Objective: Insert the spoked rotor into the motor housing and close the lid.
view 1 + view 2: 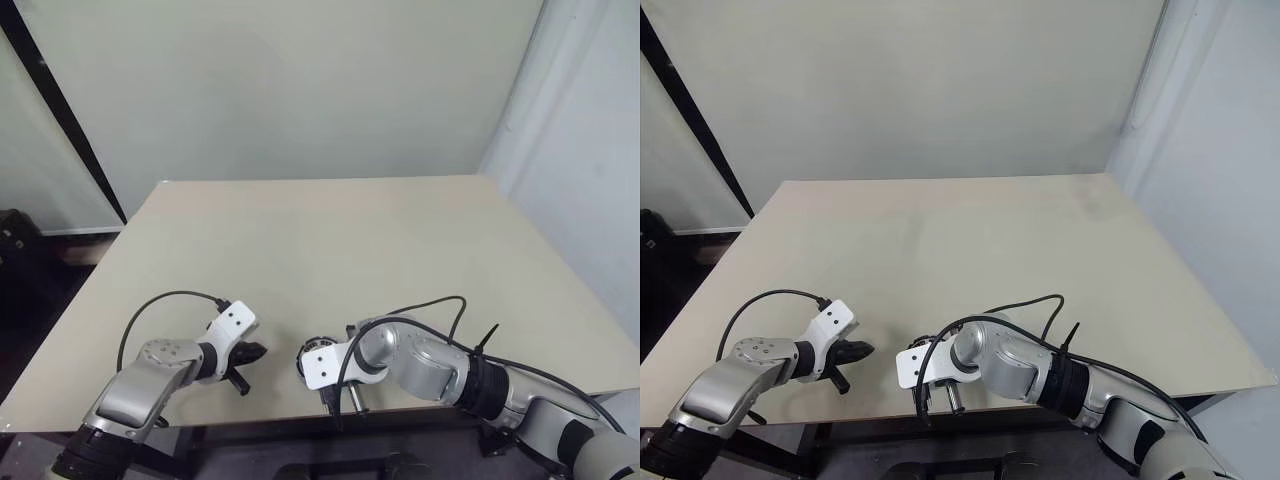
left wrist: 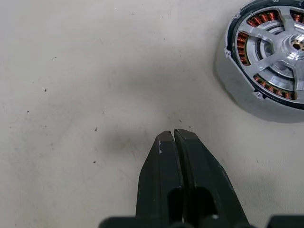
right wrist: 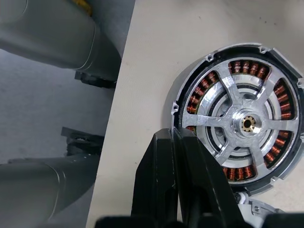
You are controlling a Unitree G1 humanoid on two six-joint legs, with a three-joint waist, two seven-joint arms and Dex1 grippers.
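Both arms are silver-grey with black joint bands, white wrist plates bearing dark screws, looping black cables, and black two-fingered grippers.

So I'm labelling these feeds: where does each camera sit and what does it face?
Head pair: look forward and down over the table, with both arms.
Left wrist: along the shut left gripper, above bare tabletop.
Right wrist: along the shut right gripper, at the table's near edge.
Both wrist views share the motor housing.

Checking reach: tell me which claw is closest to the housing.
The right claw: its shut tips overlap the housing's rim. The left claw, also shut, sits apart over bare table.
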